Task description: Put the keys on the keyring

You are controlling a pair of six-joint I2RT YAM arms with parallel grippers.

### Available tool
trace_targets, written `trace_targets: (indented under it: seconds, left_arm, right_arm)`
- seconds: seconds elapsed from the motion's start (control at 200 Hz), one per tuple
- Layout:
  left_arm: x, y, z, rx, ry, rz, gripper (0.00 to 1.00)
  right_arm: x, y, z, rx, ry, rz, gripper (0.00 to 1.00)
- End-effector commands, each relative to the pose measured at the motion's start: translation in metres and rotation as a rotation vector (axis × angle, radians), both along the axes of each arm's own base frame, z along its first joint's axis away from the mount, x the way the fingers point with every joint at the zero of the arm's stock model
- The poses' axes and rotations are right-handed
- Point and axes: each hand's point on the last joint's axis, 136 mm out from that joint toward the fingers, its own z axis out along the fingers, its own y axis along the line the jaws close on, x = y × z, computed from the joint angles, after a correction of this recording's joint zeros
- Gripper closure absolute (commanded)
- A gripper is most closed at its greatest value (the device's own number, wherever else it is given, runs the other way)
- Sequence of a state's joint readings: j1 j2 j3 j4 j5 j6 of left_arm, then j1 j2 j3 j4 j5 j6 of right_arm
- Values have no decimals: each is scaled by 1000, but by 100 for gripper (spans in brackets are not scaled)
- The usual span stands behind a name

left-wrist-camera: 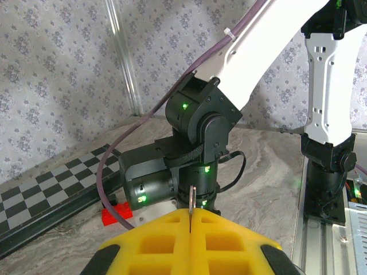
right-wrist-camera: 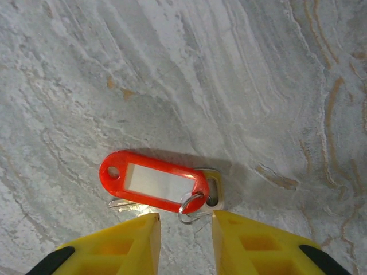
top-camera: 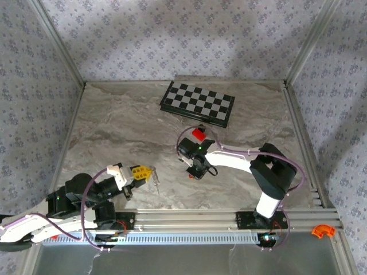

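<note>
- Left pincer (left-wrist-camera: 190, 216) sat high by the near edge, clenched on a thin metal ring (left-wrist-camera: 191, 199) that stood edge-on out of the tips. What hung from it, I could not tell.
- Right pincer (right-wrist-camera: 186, 220) hung tips-down over the counter (right-wrist-camera: 241, 69), released: yellow fingers (right-wrist-camera: 129, 238) apart, nothing between them.
- Just beyond those tips lay the red tag (right-wrist-camera: 155, 181), flat on the counter, long axis crosswise to the gap, slightly tilted.
- The keyring (right-wrist-camera: 192, 206), a small wire loop on one end of the tag, lay right at the mouth of the gap. That was the relation that mattered: ring dead ahead of the right pincer, tag body running off to one side.
- A key (right-wrist-camera: 123, 203) seemed to lie under the tag; its head and a silvery tip stuck out.
- Right arm was by far the nearer. The left pincer stood well apart, off to the left.
- Judgement: held ring had to go to the one on the tag, or that one be lifted toward it.
- Farther back: red block (top-camera: 198, 134), then chessboard (top-camera: 198, 103), neither involved.
</note>
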State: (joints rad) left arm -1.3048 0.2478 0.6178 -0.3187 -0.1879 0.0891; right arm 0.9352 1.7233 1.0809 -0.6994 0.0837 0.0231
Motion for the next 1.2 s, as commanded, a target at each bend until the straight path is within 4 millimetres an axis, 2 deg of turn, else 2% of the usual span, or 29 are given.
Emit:
trace_targets:
  seconds: [0.0,0.365,0.86,1.119,1.194]
  left_arm:
    - [-2,3,15,-48,-20,-7,100]
    - [-2,4,15,-50,-21,-6,100]
    - [-3,5,18,-59,-26,-10,100]
    - [-4,5,19,-61,-29,-12,100]
    - [-4,5,19,-61,-29,-11,100]
  right_arm:
    - [0,-3,-1,-45,3,-14,68]
    - [-3,-1,-8,-59,30,1,67]
    - [1,-5,-8,-75,25,-3,88]
    - [2,-6,-2,-63,20,-5,99]
    - [2,-7,2,-46,15,-9,100]
